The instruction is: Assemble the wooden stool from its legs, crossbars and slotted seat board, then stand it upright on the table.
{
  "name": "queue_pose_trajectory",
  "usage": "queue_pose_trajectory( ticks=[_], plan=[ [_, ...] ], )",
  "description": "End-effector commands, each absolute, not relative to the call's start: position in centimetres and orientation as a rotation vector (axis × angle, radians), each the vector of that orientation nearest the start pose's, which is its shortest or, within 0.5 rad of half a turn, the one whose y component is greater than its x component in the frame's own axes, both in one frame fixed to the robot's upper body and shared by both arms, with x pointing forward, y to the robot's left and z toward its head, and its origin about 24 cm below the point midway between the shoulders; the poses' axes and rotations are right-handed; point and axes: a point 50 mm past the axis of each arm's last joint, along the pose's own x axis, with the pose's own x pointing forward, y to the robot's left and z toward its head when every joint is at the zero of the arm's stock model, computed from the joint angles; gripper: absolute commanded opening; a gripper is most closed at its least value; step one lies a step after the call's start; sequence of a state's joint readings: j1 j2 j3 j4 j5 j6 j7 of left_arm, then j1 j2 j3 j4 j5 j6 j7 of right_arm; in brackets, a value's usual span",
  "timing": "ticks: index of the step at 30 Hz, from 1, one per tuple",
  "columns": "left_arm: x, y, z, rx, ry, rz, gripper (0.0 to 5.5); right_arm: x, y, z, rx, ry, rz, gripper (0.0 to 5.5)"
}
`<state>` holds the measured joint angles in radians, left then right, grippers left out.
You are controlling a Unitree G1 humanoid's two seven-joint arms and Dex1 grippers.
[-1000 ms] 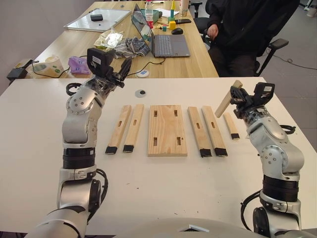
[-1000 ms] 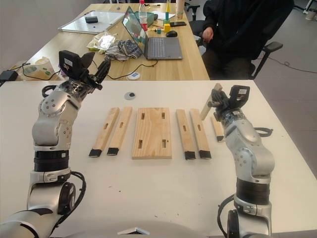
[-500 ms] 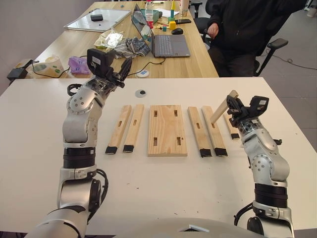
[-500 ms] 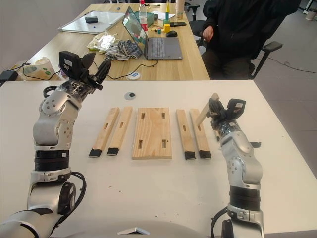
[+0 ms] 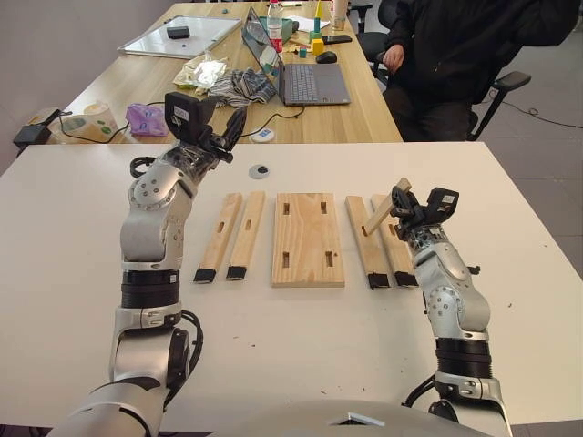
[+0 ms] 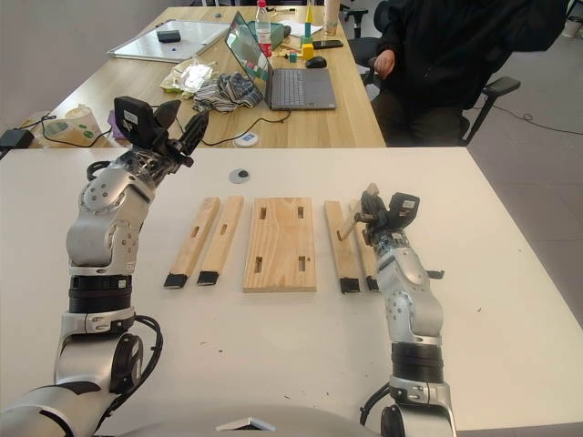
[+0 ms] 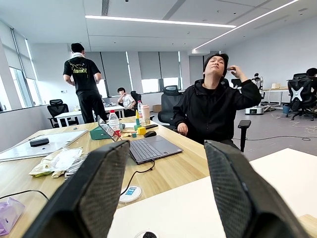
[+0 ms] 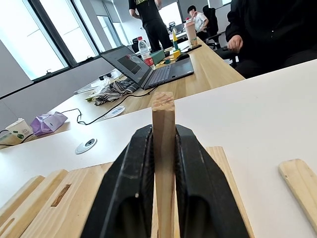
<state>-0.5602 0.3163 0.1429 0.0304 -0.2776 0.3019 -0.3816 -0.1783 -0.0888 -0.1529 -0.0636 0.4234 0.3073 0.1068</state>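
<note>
Mid-right, the right gripper [image 5: 404, 202] has its black fingers clamped on a slim, square-cut wooden crossbar [image 5: 383, 212], tilted above flat slotted legs [image 5: 368, 250]. Upper left, the left gripper [image 5: 230, 127] holds its textured fingers apart.

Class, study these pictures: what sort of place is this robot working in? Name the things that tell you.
Probably an open-plan office or lab: a laptop sits on a long wooden desk behind the white table, with office chairs, large windows and ceiling strip lights beyond.

An open laptop [image 5: 308, 82] is seen on the far desk [image 5: 357, 120] at twelve o'clock, a striped cloth [image 5: 241, 87] (crumpled) laid at its nine o'clock.
</note>
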Motion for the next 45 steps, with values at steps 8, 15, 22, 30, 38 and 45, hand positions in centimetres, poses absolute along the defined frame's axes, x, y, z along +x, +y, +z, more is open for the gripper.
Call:
queue_pose_trajectory(
  ticks=[8, 15, 22, 30, 38, 45],
  plan=[
    [33.5, 17.9, 19.1, 0.053, -0.256, -0.387, 2.76, 29.4, -17.1, 9.4, 0.44, 0.007, 0.113, 0.4],
    [33.5, 18.0, 19.0, 0.051, -0.251, -0.385, 2.76, 28.8, -16.6, 6.8, 0.417, 0.089, 0.094, 0.4],
    [33.4, 17.9, 19.0, 0.051, -0.255, -0.385, 2.76, 28.9, -15.2, 8.8, 0.083, 0.014, 0.167, 0.4],
    [33.2, 18.0, 18.9, 0.051, -0.255, -0.381, 2.76, 26.7, -15.2, 5.0, -0.099, 0.089, 0.173, 0.4],
    [34.0, 16.2, 20.2, 0.039, -0.276, -0.456, 2.76, 24.5, -17.1, 1.3, -0.023, 0.11, 0.128, 0.4],
    [33.3, 8.2, 21.5, -0.086, -0.249, -0.853, 2.08, 24.1, -16.6, -1.1, -0.026, 0.171, 0.16, 0.4]
  ],
)
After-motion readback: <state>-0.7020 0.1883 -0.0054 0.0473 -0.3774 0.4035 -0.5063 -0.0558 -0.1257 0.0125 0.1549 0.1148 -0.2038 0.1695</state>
